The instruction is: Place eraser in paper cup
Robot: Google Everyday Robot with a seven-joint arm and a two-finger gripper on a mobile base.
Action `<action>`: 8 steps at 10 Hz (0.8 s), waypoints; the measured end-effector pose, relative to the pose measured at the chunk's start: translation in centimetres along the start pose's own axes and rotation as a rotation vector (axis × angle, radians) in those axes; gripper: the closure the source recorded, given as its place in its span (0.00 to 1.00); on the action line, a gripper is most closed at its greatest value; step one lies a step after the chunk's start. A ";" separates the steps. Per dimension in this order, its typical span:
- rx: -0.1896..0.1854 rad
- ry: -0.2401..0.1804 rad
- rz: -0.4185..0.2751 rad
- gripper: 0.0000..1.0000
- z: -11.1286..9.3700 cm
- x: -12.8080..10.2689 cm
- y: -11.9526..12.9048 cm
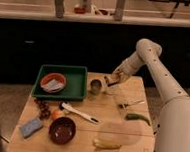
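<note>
One arm reaches in from the right, its gripper (111, 81) hanging over the far edge of the desk (91, 128), just above the paper cup (111, 89). Whether the gripper is apart or clamped cannot be told. A dark sliver at its tip may be the eraser (108, 81), over the cup's mouth and not clearly inside it. The metal cup (95, 86) stands just left of the paper cup, beside the green tray (78, 87). Nearer lie a brush (79, 111), dark bowl (62, 130), sponge (31, 126), banana (105, 143) and pepper (137, 118).
</note>
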 end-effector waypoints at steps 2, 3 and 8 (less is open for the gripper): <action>-0.024 0.003 -0.016 1.00 0.5 -0.6 -0.2; -0.040 0.007 -0.023 1.00 0.8 -0.8 -0.2; -0.077 0.027 -0.007 0.87 1.3 -1.0 -0.2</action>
